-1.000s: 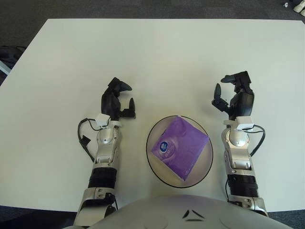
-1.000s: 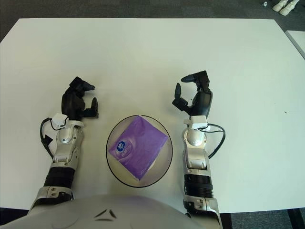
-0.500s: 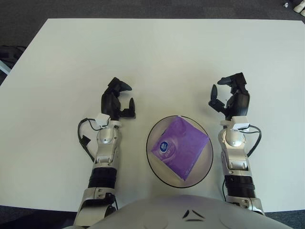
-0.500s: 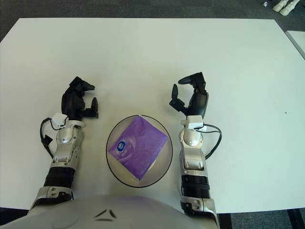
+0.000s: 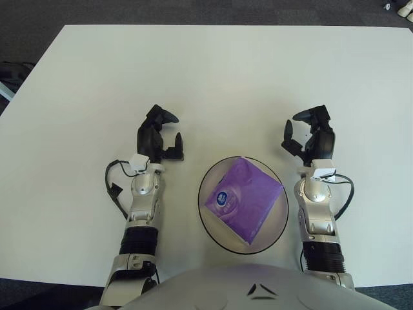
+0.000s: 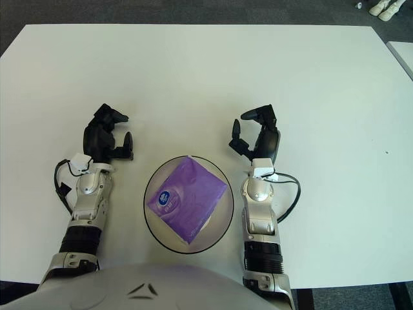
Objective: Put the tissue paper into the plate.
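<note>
A purple tissue pack (image 5: 243,199) with a blue round label lies inside the pale, dark-rimmed plate (image 5: 210,223) near the table's front edge. My right hand (image 5: 306,134) shows just right of the plate, above the table, fingers spread and holding nothing. On the plate's left my left hand (image 5: 159,134) shows with relaxed fingers, also holding nothing. Neither hand touches the pack or the plate.
The plate and both forearms are over a wide white table (image 5: 213,71). My torso (image 5: 258,289) fills the bottom edge. Dark floor borders the table at the back and left.
My right hand has drawn back toward me and a little left, closer to the plate's right rim. The left hand, the plate and the tissue pack have not moved.
</note>
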